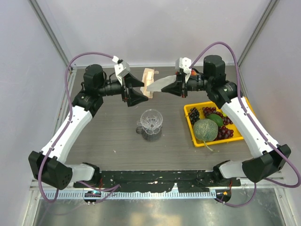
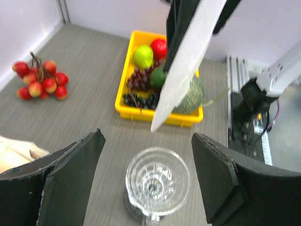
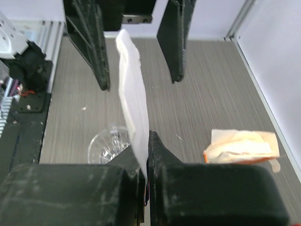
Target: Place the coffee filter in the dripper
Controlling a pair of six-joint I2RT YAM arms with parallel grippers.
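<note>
The coffee filter (image 1: 159, 84) is a flat white paper, pinched at one end by my shut right gripper (image 1: 170, 88) and held in the air above the back of the table. It also shows in the right wrist view (image 3: 133, 94) and the left wrist view (image 2: 187, 66). The dripper (image 1: 151, 119), a clear ribbed cone, stands upright mid-table below and in front of the filter, with nothing inside it (image 2: 157, 181) (image 3: 107, 146). My left gripper (image 1: 140, 90) is open and empty, facing the filter's free tip, its fingers (image 2: 70, 174) wide apart above the dripper.
A beige-white pack of filters (image 1: 149, 82) lies at the back, behind the grippers (image 3: 242, 146). A yellow tray (image 1: 190, 126) with melon, grapes and other fruit sits at the right (image 2: 123, 89). A bunch of red fruit (image 2: 40, 80) lies on the table.
</note>
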